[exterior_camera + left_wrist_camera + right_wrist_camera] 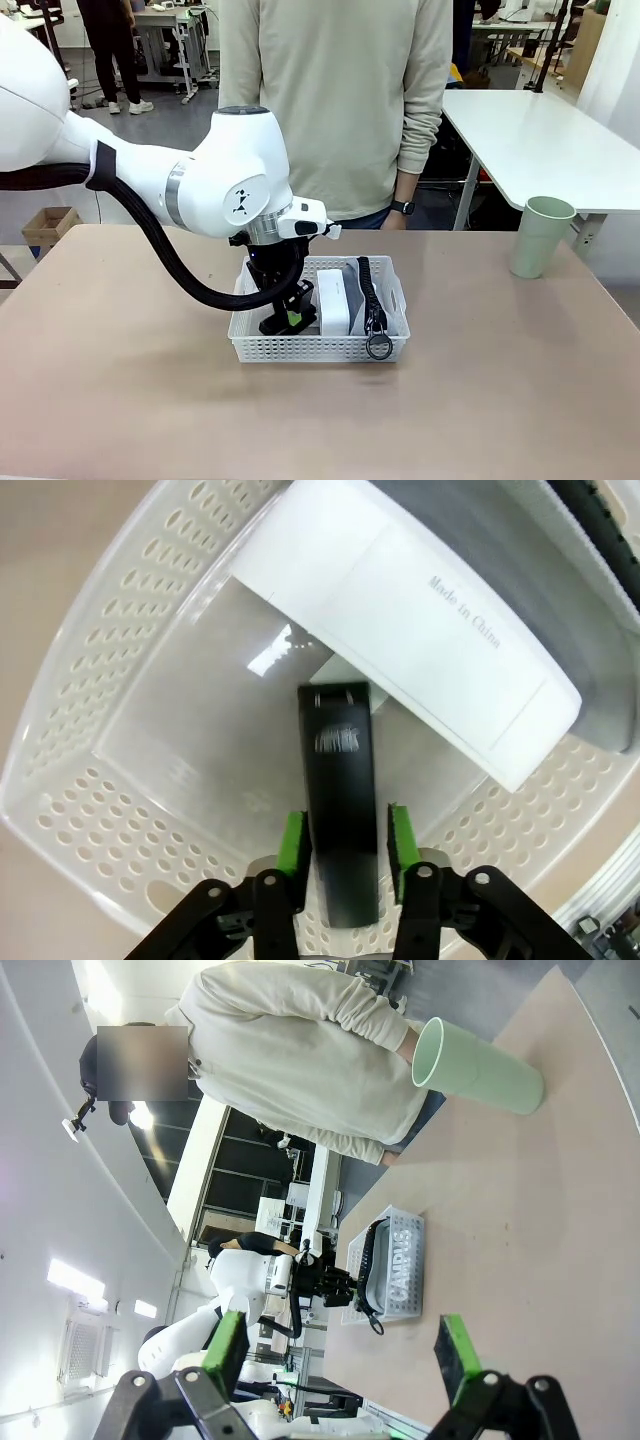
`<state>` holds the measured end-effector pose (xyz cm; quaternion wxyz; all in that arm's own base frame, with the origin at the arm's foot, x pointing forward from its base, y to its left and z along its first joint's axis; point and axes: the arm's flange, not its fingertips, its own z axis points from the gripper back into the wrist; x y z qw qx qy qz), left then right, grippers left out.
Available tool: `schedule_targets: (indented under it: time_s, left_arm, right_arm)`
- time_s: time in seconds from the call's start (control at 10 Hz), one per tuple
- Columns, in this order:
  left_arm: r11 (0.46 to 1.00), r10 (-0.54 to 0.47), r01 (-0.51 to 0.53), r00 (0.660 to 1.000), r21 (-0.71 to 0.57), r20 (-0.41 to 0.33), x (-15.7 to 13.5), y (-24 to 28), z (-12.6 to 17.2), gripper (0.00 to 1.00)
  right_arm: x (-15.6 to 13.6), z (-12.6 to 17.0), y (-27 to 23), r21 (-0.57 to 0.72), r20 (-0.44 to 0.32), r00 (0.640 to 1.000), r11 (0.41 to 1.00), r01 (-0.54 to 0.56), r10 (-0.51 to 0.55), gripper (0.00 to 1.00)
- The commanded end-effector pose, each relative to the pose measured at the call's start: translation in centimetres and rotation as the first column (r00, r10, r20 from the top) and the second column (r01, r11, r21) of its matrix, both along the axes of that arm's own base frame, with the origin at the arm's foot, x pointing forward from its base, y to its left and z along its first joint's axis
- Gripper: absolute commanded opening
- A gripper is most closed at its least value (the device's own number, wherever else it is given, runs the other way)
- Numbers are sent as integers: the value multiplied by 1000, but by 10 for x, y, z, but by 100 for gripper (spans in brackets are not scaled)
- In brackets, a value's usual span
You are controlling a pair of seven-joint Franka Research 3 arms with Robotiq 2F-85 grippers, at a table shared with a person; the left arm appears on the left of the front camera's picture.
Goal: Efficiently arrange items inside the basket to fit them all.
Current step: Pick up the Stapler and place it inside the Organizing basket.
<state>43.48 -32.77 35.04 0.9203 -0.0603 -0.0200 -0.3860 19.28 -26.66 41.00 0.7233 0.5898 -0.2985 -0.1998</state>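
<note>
Left wrist view: I see the left gripper (345, 842) down inside the white basket (120, 810), its green pads (293, 845) set narrow on either side of the small black stapler (340, 800). The pads are right at the stapler's sides, but I can't tell if they actually clamp it. The stapler lies flat on the basket floor. Its long axis runs straight away from the fingers, and its far end points at and reaches the edge of the white rectangular box (420, 630). The box's long axis runs diagonally across this view, with "Made in China" printed on the face I see. The grey pouch (590, 650) is just behind it.

Front view: my left arm comes down into the left part of the basket (320, 350), which sits mid-table. The box (335, 298) stands in the middle with its long axis near-to-far. The pouch (388, 300) is beside it on the right, and its black strap (368, 290) also runs near-to-far. The ring (378, 347) hangs over the near rim. The pale green cup (541, 236) stands upright on the table (150, 400), well apart to the right and outside the basket. A person (335, 100) stands at the far side.

Right wrist view: the right gripper (340, 1350) has its fingers spread wide with nothing between them, above the table. The cup (480, 1065) and the basket (395, 1275) lie ahead of it.
</note>
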Motion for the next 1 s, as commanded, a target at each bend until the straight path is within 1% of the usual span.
schedule_targets:
  time_s: [0.0, 0.5, 0.6, 0.7, 0.9]
  left_arm:
    - [1000, 15, -15, 1000, 25, -2, 2, -5, 1, 100]
    - [1000, 14, -14, 1000, 5, 5, 1, -3, 10, 100]
    - [1000, 14, -14, 1000, -1, 13, -1, 0, 16, 100]
    - [999, -9, 10, 1000, -33, 3, -3, 5, 27, 100]
    - [994, -59, 57, 998, -89, -18, -17, 35, 67, 100]
  right_arm:
    - [1, 0, 2, -4, 36, 999, 1000, 7, -7, 100]
    - [1, 0, 2, -4, 36, 999, 1000, 7, -7, 100]
    - [1, 0, 2, -4, 36, 999, 1000, 7, -7, 100]
    - [1, 0, 2, -4, 36, 999, 1000, 7, -7, 100]
    - [1, 0, 2, -4, 36, 999, 1000, 7, -7, 100]
